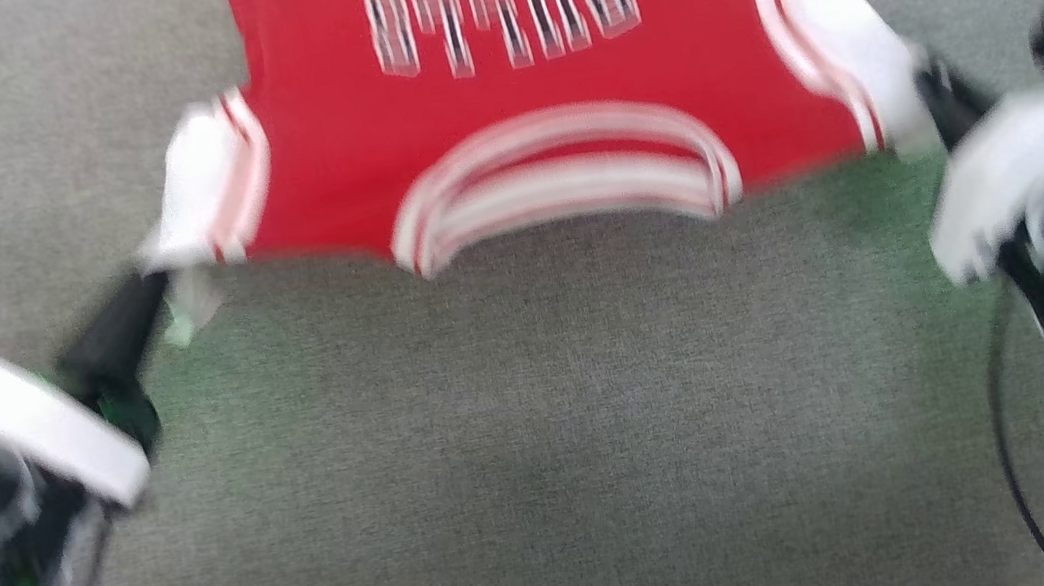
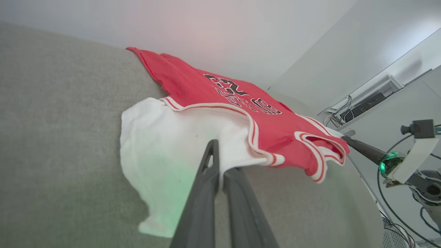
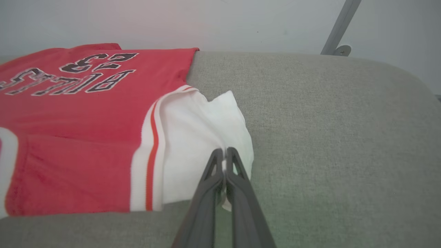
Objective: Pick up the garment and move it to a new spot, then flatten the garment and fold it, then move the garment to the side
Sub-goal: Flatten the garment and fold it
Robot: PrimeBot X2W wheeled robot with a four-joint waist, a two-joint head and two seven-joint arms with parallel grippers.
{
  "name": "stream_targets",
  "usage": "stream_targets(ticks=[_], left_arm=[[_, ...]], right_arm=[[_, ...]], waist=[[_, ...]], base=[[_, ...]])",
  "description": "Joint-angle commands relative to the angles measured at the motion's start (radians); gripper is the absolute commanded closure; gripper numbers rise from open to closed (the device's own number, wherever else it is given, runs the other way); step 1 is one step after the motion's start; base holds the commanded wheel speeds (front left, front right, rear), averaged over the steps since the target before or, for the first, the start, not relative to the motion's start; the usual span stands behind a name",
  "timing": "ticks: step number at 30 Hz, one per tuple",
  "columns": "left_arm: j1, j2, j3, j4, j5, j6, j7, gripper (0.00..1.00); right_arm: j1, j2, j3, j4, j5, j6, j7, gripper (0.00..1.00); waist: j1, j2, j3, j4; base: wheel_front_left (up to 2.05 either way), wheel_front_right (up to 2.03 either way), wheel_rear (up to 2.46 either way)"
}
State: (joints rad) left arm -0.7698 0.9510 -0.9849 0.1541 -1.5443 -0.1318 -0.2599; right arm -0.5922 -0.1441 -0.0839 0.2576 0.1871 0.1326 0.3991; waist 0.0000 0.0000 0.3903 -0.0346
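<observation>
The near part of the tabletop [image 1: 543, 452] was open grey cloth, wide enough for a claw to pass between the two arms. The shirt [image 1: 341, 145] covered the far middle part. The left claw [image 1: 158, 285] and the right claw [image 1: 929, 86] each pinched a white sleeve, so they stood at both sides of this open part. Outside each sleeve the surface was also open up to its edge. A dark cable [image 1: 1002, 442] hung beside the right arm.
</observation>
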Motion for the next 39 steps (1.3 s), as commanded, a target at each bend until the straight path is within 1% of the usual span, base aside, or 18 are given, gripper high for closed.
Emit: stream_targets(ticks=[1, 4, 8, 9, 13, 17, 20, 26, 29, 31, 39], left_arm=[[0.087, 0.003, 0.044, -0.022, 0.03, 0.003, -0.007, 1.0], [0.233, -0.003, 0.11, -0.055, 0.069, 0.003, -0.007, 1.0], [0.389, -0.004, 0.174, -0.108, 0.118, 0.003, -0.007, 1.0], [0.389, -0.004, 0.174, -0.108, 0.118, 0.003, -0.007, 1.0], [0.508, -0.001, 0.215, -0.157, 0.169, 0.003, -0.007, 1.0], [0.614, 0.004, 0.25, -0.189, 0.211, 0.003, -0.007, 1.0], [0.72, 0.006, 0.309, -0.226, 0.216, 0.003, -0.007, 1.0], [0.837, 0.016, 0.362, -0.294, 0.221, 0.003, -0.007, 1.0], [0.841, 0.001, 0.372, -0.31, 0.225, 0.003, -0.007, 1.0], [0.819, -0.004, 0.357, -0.313, 0.236, 0.003, -0.007, 1.0], [0.724, -0.041, 0.276, -0.239, 0.239, 0.003, -0.007, 1.0]], right_arm=[[0.088, -0.022, -0.007, -0.079, 0.033, -0.004, 0.04, 1.0], [0.236, -0.042, -0.021, -0.215, 0.08, -0.004, 0.114, 1.0], [0.399, -0.049, -0.042, -0.373, 0.13, -0.004, 0.209, 1.0], [0.399, -0.049, -0.042, -0.373, 0.13, -0.004, 0.209, 1.0], [0.535, -0.047, -0.07, -0.496, 0.165, -0.004, 0.27, 1.0], [0.656, -0.026, -0.091, -0.594, 0.186, -0.004, 0.315, 1.0], [0.766, -0.008, -0.108, -0.665, 0.203, -0.004, 0.355, 1.0], [0.895, 0.013, -0.128, -0.758, 0.227, -0.004, 0.397, 1.0], [0.895, 0.024, -0.125, -0.763, 0.224, -0.003, 0.387, 1.0], [0.871, 0.018, -0.108, -0.741, 0.217, -0.003, 0.387, 1.0], [0.766, -0.013, -0.028, -0.578, 0.189, -0.003, 0.367, 1.0]], waist=[[0.0, 0.0, -0.025, 0.009], [0.0, 0.0, -0.048, 0.018], [0.0, 0.0, -0.066, 0.032], [0.0, 0.0, -0.066, 0.032], [0.0, 0.0, -0.074, 0.045], [0.0, 0.0, -0.074, 0.051], [0.0, 0.0, -0.067, 0.056], [0.0, 0.0, -0.053, 0.064], [0.0, 0.0, -0.048, 0.065], [0.0, 0.0, -0.047, 0.063], [0.0, 0.0, -0.041, 0.058]], base=[[0.0, 0.0, 0.0], [0.0, 0.0, 0.0], [0.0, 0.0, 0.0], [0.0, 0.0, 0.0], [0.0, 0.0, 0.0], [0.0, 0.0, 0.0], [0.0, 0.0, 0.0], [0.0, 0.0, 0.0], [0.0, 0.0, 0.0], [0.0, 0.0, 0.0], [0.0, 0.0, 0.0]])
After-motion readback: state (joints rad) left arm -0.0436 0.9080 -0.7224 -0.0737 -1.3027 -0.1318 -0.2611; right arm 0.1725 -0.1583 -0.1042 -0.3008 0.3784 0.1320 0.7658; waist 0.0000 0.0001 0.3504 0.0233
